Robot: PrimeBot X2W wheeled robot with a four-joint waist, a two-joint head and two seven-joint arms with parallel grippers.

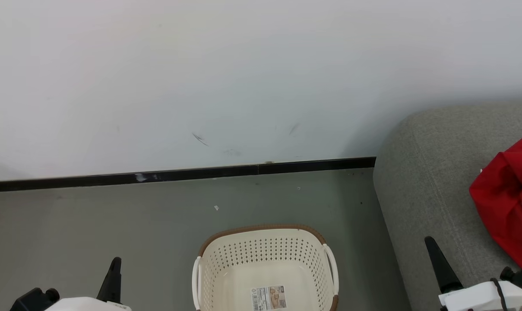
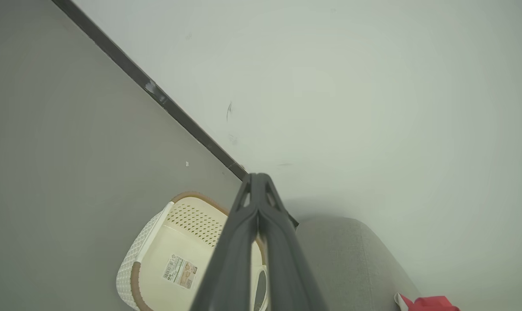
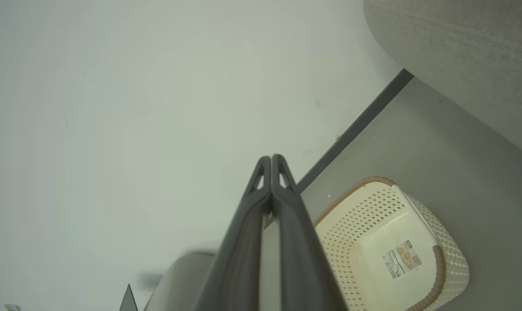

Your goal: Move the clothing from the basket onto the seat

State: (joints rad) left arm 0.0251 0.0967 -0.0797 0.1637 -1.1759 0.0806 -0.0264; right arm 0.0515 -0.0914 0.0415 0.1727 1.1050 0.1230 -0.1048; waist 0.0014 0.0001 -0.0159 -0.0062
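Observation:
The cream perforated basket (image 1: 265, 263) stands on the floor at the bottom centre, nothing in it but the paper label (image 1: 268, 297) on its floor; it also appears as basket (image 2: 174, 255) and basket (image 3: 390, 246). Red clothing with white stripes (image 1: 509, 198) lies on the grey sofa seat (image 1: 429, 194) at the right edge, and a corner of it shows as clothing (image 2: 429, 302). My left gripper (image 1: 114, 265) sits low left of the basket, shut and holding nothing (image 2: 257, 177). My right gripper (image 1: 431, 244) hangs over the sofa's front, shut and holding nothing (image 3: 271, 157).
A white wall (image 1: 200, 77) with a black skirting strip (image 1: 178, 174) runs behind the basket. Grey floor (image 1: 92, 224) spreads to the left. The sofa's rounded corner (image 1: 399, 129) stands close to the basket's right side.

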